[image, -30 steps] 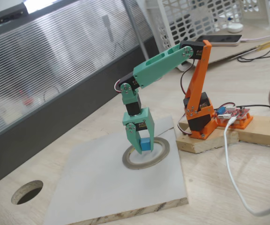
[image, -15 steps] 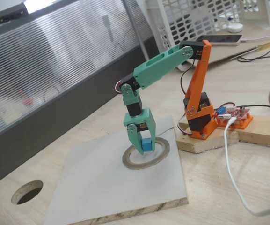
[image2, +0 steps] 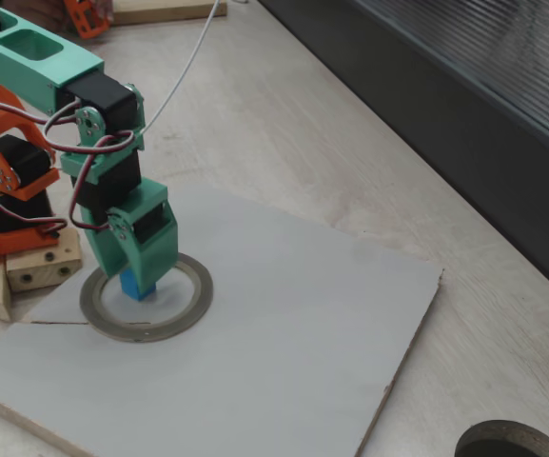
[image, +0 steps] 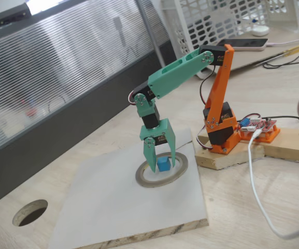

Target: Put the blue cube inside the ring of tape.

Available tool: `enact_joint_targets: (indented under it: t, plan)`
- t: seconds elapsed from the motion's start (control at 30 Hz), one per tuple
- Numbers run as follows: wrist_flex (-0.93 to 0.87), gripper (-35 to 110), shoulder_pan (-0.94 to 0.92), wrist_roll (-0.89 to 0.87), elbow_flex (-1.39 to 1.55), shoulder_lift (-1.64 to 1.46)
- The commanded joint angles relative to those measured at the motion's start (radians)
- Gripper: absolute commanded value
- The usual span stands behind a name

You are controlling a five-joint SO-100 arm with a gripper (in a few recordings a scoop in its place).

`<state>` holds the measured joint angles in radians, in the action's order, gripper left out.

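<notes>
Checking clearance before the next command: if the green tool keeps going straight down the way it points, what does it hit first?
Most likely the small bright blue cube, sitting between the open fingers of the tool inside the grey-olive ring of tape. Just beneath lies the pale grey board; exact depth is unclear.

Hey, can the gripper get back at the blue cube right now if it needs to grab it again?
Probably yes. The gripper hangs with jaws open around the blue cube, which sits inside the ring of tape; nothing lies between them.

Bright even daylight, soft faint shadows, window glare top left, sharp focus
</notes>
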<state>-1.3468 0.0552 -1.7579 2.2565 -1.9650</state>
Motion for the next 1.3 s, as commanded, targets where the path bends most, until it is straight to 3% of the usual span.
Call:
enact_joint_targets:
  t: [0.0,0.4,0.83,1.27]
  plan:
    - [-0.034,40,0.008,-0.008,-0.018,-0.018]
    - [-0.046,40,0.008,-0.008,-0.046,-0.032]
    - [-0.48,40,0.009,-0.008,-0.439,-0.021]
    - [-0.492,40,0.008,0.0,-0.437,-0.018]
